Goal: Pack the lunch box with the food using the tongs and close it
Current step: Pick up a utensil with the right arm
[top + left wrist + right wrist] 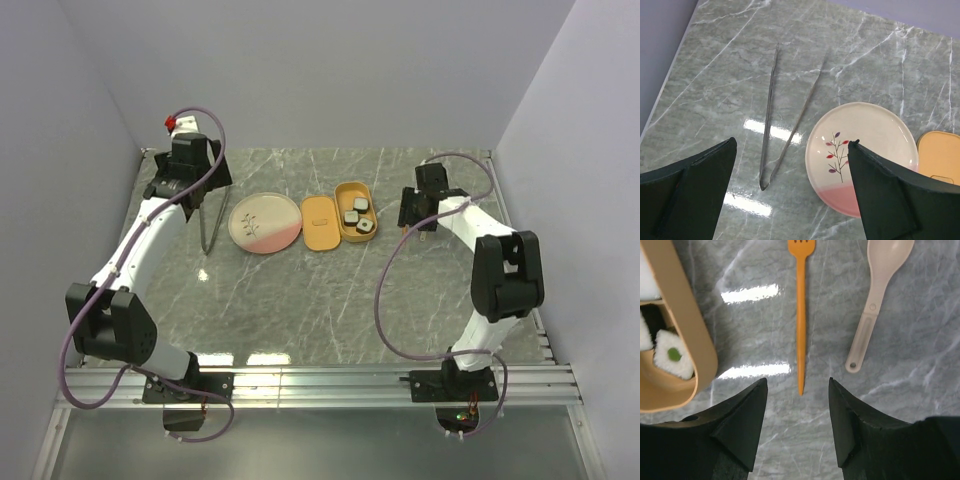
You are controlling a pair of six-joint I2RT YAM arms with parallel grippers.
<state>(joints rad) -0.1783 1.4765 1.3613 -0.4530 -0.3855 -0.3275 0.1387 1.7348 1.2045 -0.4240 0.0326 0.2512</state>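
Observation:
The orange-tan lunch box (343, 190) lies open at mid-table with three pieces of food (351, 216) inside. Its flat lid (320, 222) rests just left of it. In the right wrist view the box wall (690, 330) and one piece of food (672, 357) with a green centre show at the left. The tongs (769, 110) lie on the marble left of the plate, joined end towards me. My left gripper (792, 141) hovers open above that joined end, holding nothing. My right gripper (797, 380) is open right of the box, its jaws empty.
A cream-and-pink plate (865, 135) lies between the tongs and the lid (940, 160). An orange fork (801, 315) and a beige spoon (875, 305) lie side by side right of the box; the fork's handle tip sits just ahead of my right fingertips. Grey walls enclose the table.

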